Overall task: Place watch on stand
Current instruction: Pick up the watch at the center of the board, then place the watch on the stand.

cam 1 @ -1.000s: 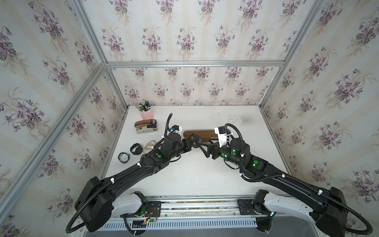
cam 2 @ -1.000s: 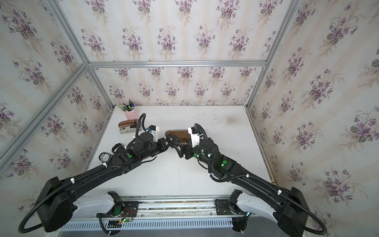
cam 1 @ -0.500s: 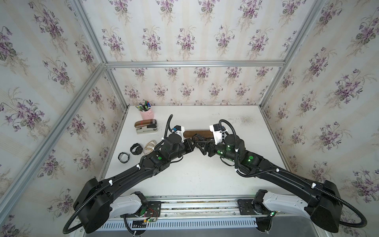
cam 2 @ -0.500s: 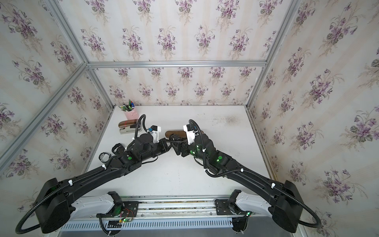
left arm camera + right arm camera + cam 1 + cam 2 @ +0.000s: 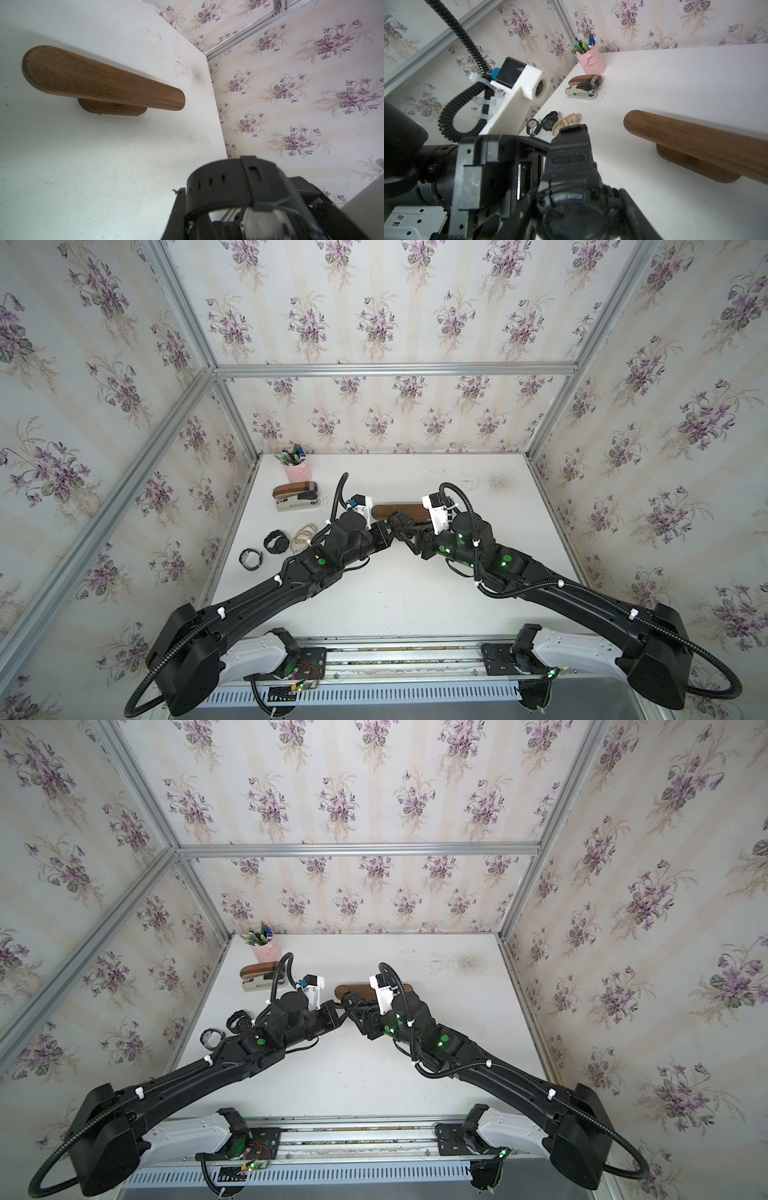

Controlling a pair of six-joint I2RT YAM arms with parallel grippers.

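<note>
Right fingers [image 5: 411, 536] have moved in and narrowed around watch [image 5: 571, 199]; can't tell if they grip it yet. Left fingers [image 5: 177, 212] clenched on its strap. Stand [image 5: 99, 83] just beyond both fingers, bare. Probably mid-handover.

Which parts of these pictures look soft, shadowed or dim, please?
Left wrist view: the black watch near the lens is soft, the stand crisp, casting a faint shadow on the table. Right wrist view: the watch face is dim, yet its lettering reads. Both top views: evenly lit, no glare.
</note>
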